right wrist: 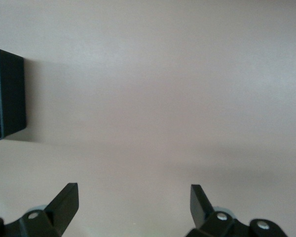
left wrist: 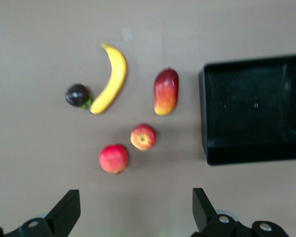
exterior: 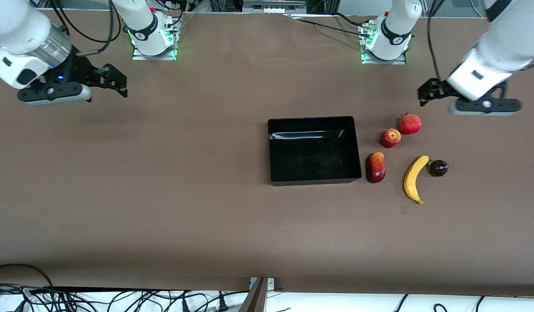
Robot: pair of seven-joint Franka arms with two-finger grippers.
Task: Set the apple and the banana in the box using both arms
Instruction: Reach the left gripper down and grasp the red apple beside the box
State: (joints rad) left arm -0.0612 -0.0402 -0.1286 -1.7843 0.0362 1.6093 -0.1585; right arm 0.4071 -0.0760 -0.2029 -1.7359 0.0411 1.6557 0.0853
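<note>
While both arms are hanging above the bench (exterior: 163,182), no fruit is being held. The left tool (exterior: 425,93) is hovering with its fingers (left wrist: 69,210) spread wide over bare bench at the left arm's end, just beside the pomegranate (exterior: 410,124) and farther from the front camera than the fruit cluster. The right tool (exterior: 117,82) is hovering, also spread wide, over bare bench at the right arm's end, well apart from the box (exterior: 314,150).

The box is sitting open-topped near the middle of the bench, with nothing lying in it. The apple (exterior: 390,138) is resting on the bench between the pomegranate and the mango (exterior: 376,167), near the box's wall toward the left arm's end. The banana (exterior: 415,179) is lying on the bench nearer to the front camera than the apple, its upper tip touching a small dark fruit (exterior: 438,167). The mango is lying just beside the box.
</note>
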